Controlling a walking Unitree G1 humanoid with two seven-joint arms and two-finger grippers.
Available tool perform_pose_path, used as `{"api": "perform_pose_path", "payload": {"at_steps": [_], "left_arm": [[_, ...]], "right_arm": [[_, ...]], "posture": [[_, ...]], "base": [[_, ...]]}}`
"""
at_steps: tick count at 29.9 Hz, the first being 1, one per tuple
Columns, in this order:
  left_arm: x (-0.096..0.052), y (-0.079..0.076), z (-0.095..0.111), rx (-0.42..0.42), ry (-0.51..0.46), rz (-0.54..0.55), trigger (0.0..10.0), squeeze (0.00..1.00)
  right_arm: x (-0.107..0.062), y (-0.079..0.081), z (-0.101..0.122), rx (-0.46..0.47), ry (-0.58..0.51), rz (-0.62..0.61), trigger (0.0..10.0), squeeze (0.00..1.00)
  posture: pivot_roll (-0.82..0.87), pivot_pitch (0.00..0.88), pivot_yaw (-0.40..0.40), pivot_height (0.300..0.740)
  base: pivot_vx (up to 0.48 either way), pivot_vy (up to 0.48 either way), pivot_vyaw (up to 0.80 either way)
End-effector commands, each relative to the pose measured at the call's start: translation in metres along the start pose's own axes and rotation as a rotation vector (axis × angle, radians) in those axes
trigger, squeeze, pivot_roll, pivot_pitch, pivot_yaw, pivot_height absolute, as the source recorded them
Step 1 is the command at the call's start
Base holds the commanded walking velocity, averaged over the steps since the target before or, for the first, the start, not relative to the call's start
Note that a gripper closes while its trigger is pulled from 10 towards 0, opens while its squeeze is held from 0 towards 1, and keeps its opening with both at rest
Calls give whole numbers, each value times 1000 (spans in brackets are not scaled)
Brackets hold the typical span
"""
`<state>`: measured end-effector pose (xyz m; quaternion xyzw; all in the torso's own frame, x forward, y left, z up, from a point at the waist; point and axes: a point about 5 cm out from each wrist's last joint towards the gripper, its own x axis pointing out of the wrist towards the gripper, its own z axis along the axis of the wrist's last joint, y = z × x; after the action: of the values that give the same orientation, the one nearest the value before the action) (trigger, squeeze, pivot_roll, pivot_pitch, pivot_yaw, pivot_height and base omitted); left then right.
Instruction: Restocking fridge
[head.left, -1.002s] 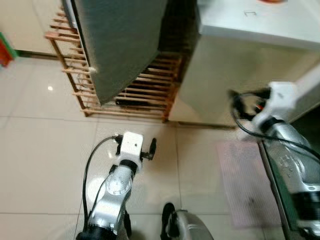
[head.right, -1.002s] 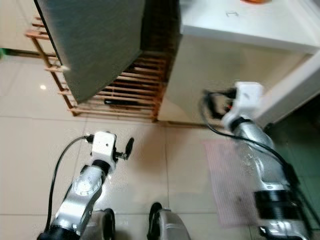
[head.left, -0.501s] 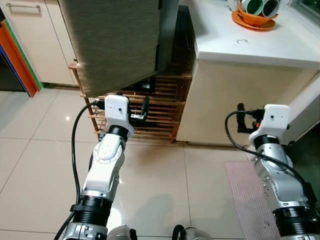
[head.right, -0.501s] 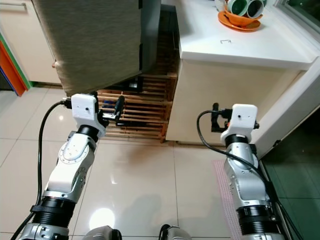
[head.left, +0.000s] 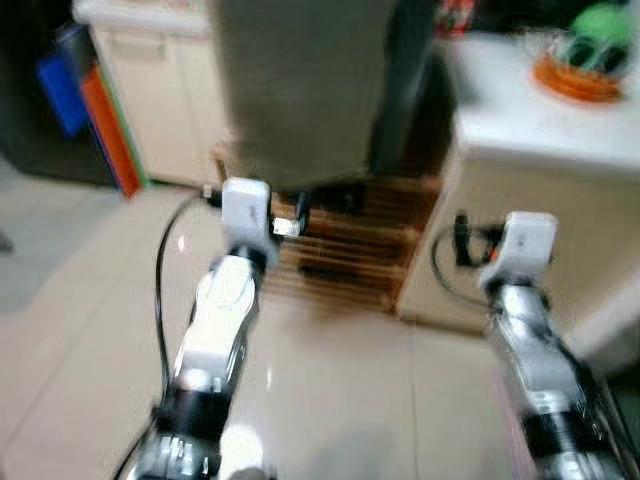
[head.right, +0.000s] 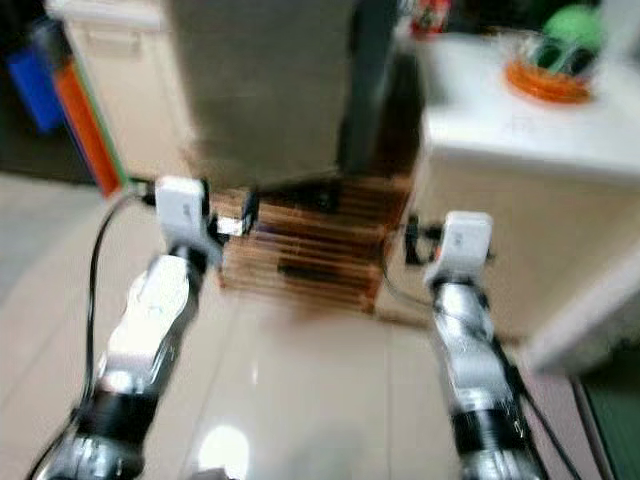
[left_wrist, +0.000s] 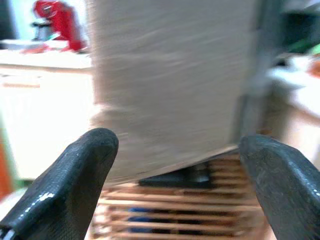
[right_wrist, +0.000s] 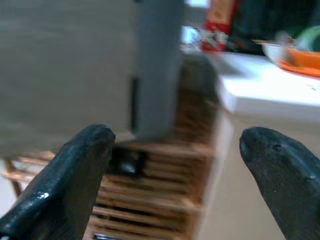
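A tall grey-brown fridge (head.left: 300, 90) stands straight ahead on a slatted wooden rack (head.left: 350, 262); its door is closed. My left gripper (head.left: 291, 220) is raised in front of the fridge's lower edge, open and empty, with both black fingers (left_wrist: 70, 175) spread wide in the left wrist view. My right gripper (head.left: 462, 240) is held up further right, in front of the white counter's side, also open and empty, its fingers (right_wrist: 65, 175) apart. The head views are blurred.
A white counter (head.left: 530, 125) stands right of the fridge with an orange bowl (head.left: 578, 72) holding green things. Cream cabinets (head.left: 165, 95) and upright orange and blue panels (head.left: 95, 120) are on the left. Beige tiled floor (head.left: 340, 400) lies ahead.
The camera has lifted and swung, blurring the picture and showing more of the fridge and counter. My left arm has risen from low near the floor to in front of the fridge; the right has moved only a little, mostly level, in front of the counter.
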<state>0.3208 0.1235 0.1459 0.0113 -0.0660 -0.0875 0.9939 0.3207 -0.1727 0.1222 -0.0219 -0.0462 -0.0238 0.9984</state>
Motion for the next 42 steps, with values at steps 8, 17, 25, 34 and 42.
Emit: {"api": "perform_pose_path", "payload": {"at_steps": [8,17,25,34,42], "left_arm": [[9,-6,9,14,-10,-29,10000,0],[10,2,7,31,3,-2,10000,0],[8,-3,0,40,41,-38,10000,0],[8,-10,0,28,43,-86,10000,0],[7,-8,-2,34,46,-71,10000,0]], "right_arm": [[1,-4,-9,-19,30,-6,10000,0],[2,1,-10,-7,22,19,10000,0],[0,3,-9,0,7,30,10000,0],[-3,2,-12,9,14,21,10000,0],[-3,3,-13,8,15,26,10000,0]], "posture": [[114,0,-56,740],[117,1,-57,740],[113,8,-56,740],[109,2,-54,740],[110,0,-57,740]], "base": [[428,0,138],[428,0,0],[445,0,0],[478,0,0],[480,0,0]]}}
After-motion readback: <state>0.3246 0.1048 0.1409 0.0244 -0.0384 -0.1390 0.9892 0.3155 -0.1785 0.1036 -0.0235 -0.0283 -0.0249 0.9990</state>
